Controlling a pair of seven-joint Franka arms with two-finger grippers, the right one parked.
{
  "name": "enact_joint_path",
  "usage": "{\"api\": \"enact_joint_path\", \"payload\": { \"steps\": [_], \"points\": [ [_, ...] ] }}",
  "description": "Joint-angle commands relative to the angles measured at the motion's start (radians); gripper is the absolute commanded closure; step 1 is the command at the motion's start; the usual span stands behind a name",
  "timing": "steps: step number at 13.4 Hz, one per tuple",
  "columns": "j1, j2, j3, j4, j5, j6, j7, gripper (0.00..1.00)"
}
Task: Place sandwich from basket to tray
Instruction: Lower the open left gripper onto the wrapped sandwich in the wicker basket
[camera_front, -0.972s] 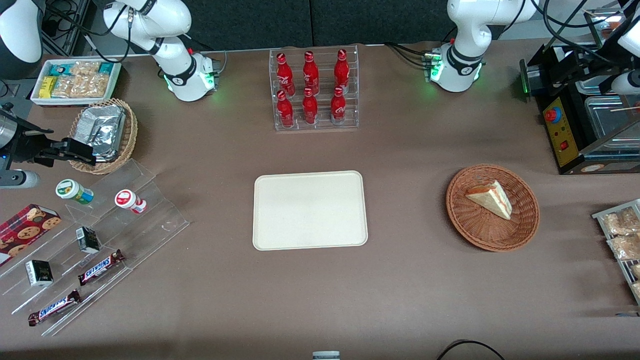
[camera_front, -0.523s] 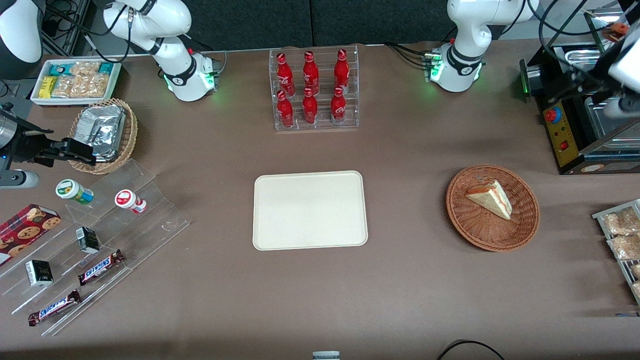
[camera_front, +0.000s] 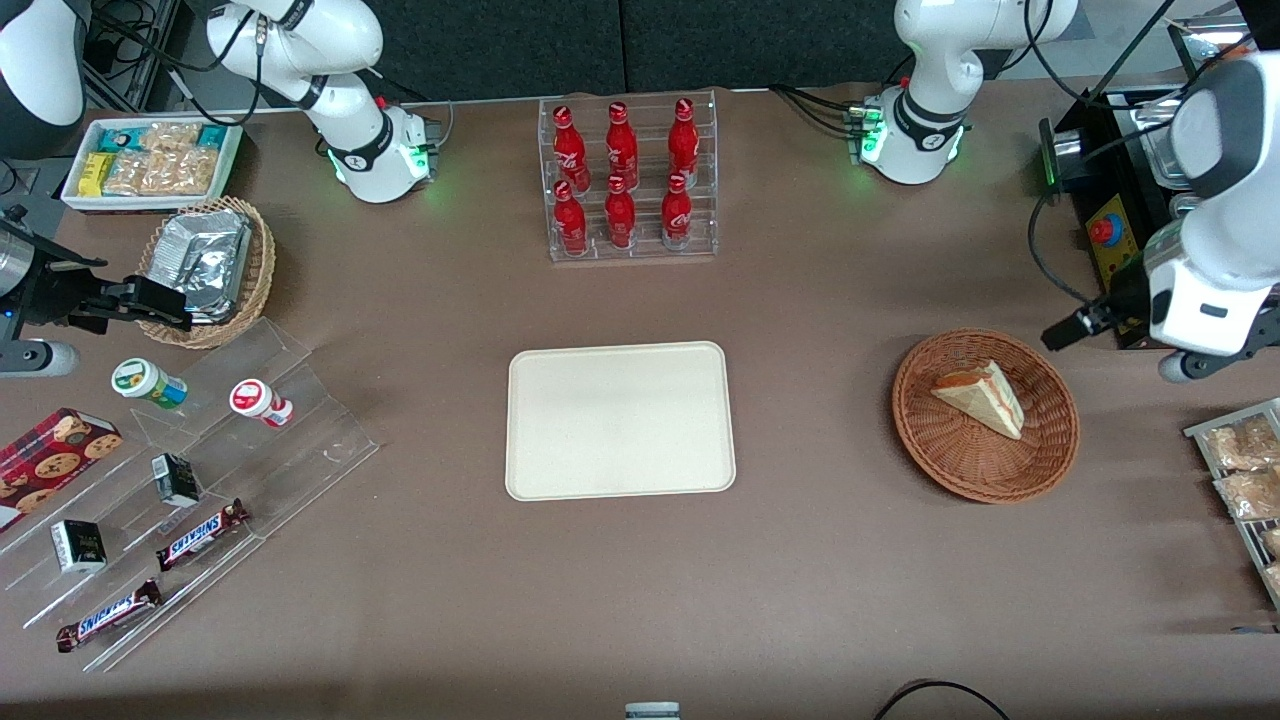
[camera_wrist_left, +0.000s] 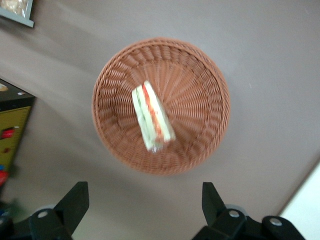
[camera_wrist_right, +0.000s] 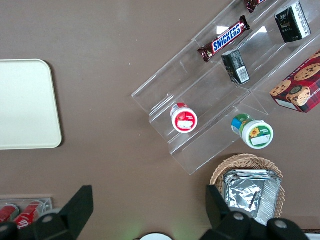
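Note:
The sandwich (camera_front: 982, 397), a pale wedge with a red and green filling stripe, lies in the reddish-brown wicker basket (camera_front: 950, 455) toward the working arm's end of the table. The cream tray (camera_front: 620, 420) sits mid-table with nothing on it. My left gripper (camera_front: 1062, 332) hangs above the table just beside the basket's rim, toward the working arm's end. In the left wrist view the gripper (camera_wrist_left: 144, 200) is open and holds nothing; the sandwich (camera_wrist_left: 152, 117) and basket (camera_wrist_left: 200, 100) lie below it, and a corner of the tray (camera_wrist_left: 307, 215) shows.
A black machine with a red button (camera_front: 1112, 255) stands close by the gripper. A rack of snack packets (camera_front: 1245, 480) sits at the table's edge near the basket. A clear rack of red bottles (camera_front: 625, 180) stands farther from the camera than the tray.
My left arm has swung in from the working arm's end, over the black machine, down toward the basket's rim. Sandwich, basket and tray have not moved.

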Motion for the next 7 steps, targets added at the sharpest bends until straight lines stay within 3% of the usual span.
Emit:
{"api": "enact_joint_path", "payload": {
  "steps": [1, 3, 7],
  "points": [
    [0.017, -0.017, -0.005, -0.192, -0.009, 0.242, -0.183, 0.00],
    [0.019, -0.003, -0.005, -0.282, -0.009, 0.373, -0.266, 0.00],
    [0.016, 0.063, -0.005, -0.337, -0.007, 0.457, -0.409, 0.00]
  ]
}}
